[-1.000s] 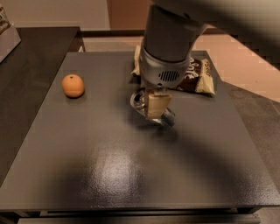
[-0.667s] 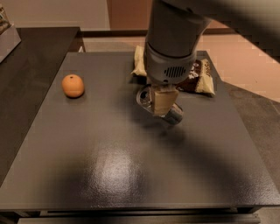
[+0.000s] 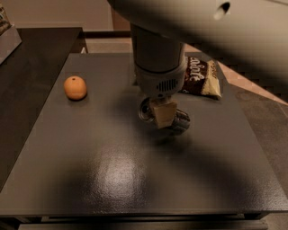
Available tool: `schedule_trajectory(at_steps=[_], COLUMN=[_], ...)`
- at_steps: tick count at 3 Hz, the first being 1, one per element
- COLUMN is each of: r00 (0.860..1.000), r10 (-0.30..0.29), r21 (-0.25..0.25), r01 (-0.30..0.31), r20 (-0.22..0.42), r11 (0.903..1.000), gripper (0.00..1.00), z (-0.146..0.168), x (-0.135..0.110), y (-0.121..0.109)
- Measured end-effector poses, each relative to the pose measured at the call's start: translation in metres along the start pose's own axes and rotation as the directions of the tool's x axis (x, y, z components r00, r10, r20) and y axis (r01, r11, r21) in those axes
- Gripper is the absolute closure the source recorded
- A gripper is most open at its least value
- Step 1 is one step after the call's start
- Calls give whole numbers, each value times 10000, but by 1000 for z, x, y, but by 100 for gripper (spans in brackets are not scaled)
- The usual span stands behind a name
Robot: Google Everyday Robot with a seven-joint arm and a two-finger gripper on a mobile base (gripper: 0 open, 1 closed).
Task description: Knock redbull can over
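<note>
Indoor snack or break area, maybe an office or lab kitchenette; you cannot pin it closer. Evidence: dark grey table (image 3: pixel 90 179), a second dark counter (image 3: pixel 31 67) just beside it on the left, pale wall (image 3: pixel 58 13) behind. On the table, food and drink: orange (image 3: pixel 75 87), brown-and-cream snack bag (image 3: pixel 201 76), redbull can (image 3: pixel 180 121). Gripper (image 3: pixel 163 114) hangs low over mid-table, at the can.

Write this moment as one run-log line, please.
gripper: low, against redbull can | can: tilted, not upright | orange: left, apart | snack bag: back right
</note>
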State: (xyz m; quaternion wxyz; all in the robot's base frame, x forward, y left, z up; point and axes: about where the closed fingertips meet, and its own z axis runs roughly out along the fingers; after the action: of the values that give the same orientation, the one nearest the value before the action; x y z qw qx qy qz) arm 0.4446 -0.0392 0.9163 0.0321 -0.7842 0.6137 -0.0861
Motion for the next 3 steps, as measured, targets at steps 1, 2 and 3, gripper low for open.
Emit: schedule_trajectory(at_steps=[1,2,3], r00=[9983,9959,9935], r10=[-387,-651,-872], r21=[-135,-221,-320], r01=[381,639,850], r20=[-426,-620,-738], r11=[9992,9977,9959], gripper=[84,61,38], z=[7,11,18], x=[-7,-15,-23], y=[4,4,3])
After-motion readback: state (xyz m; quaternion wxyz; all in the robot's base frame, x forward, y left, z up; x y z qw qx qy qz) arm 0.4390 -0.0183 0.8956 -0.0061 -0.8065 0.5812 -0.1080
